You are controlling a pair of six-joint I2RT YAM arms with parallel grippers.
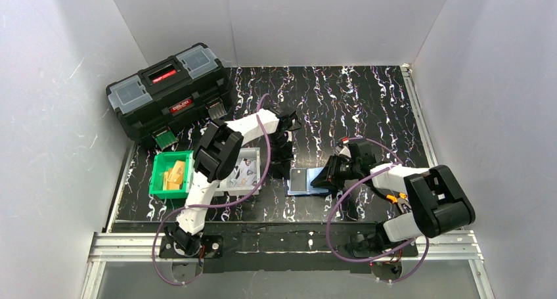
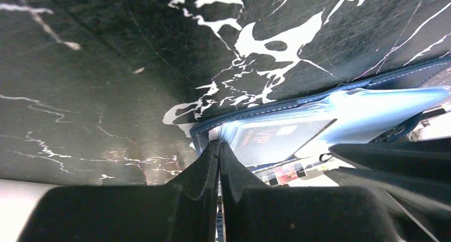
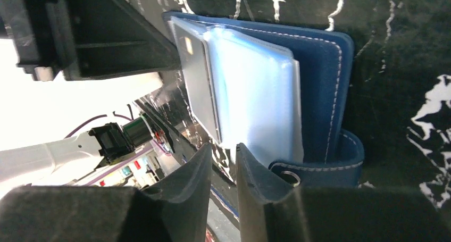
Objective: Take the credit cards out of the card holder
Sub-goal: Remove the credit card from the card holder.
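Navy card holder [image 1: 301, 181] lay spread; left gripper [image 2: 218, 144], jaws shut at its 10 o'clock, needed only the credit card [image 2: 276, 138] pinched; right gripper [image 3: 220, 147] stood narrowly parted.

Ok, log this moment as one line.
holder open | left end effector shut at its corner | right end effector at pocket edge | card in pocket
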